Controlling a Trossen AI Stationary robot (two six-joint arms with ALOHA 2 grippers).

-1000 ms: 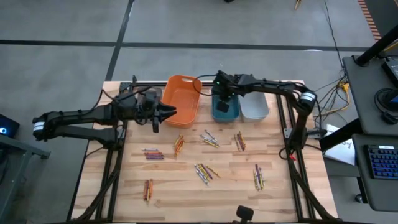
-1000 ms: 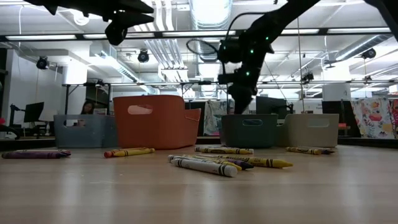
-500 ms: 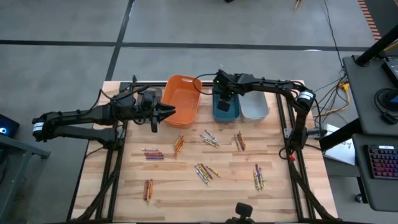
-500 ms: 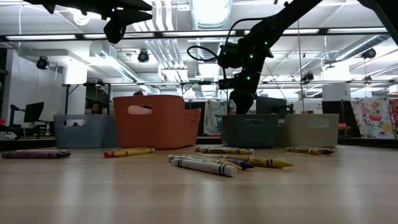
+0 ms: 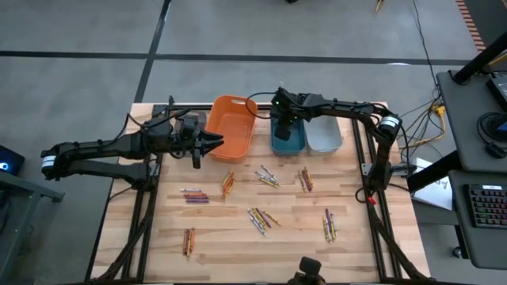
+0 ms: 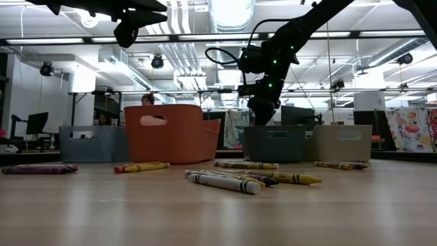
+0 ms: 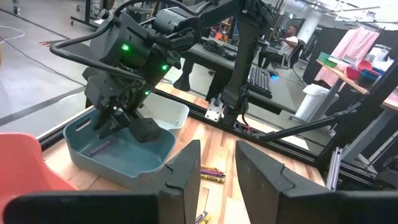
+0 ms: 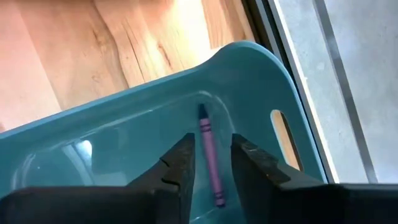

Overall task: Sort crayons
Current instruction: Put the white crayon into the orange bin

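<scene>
Lying loose below the right gripper's (image 8: 208, 163) parted, empty jaws, one purple crayon (image 8: 209, 155) occupies the teal bin (image 8: 261, 87).

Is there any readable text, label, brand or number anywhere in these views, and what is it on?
No text can be read in any view.
The crayons have wrappers, but any print is too small to read.
The orange bin, teal bin and grey bin show no labels.
The purple crayon in the teal bin shows no legible print.

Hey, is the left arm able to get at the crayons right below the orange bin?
Probably yes: the left gripper hangs beside the orange bin, and the crayons lie uncovered nearby.
</scene>
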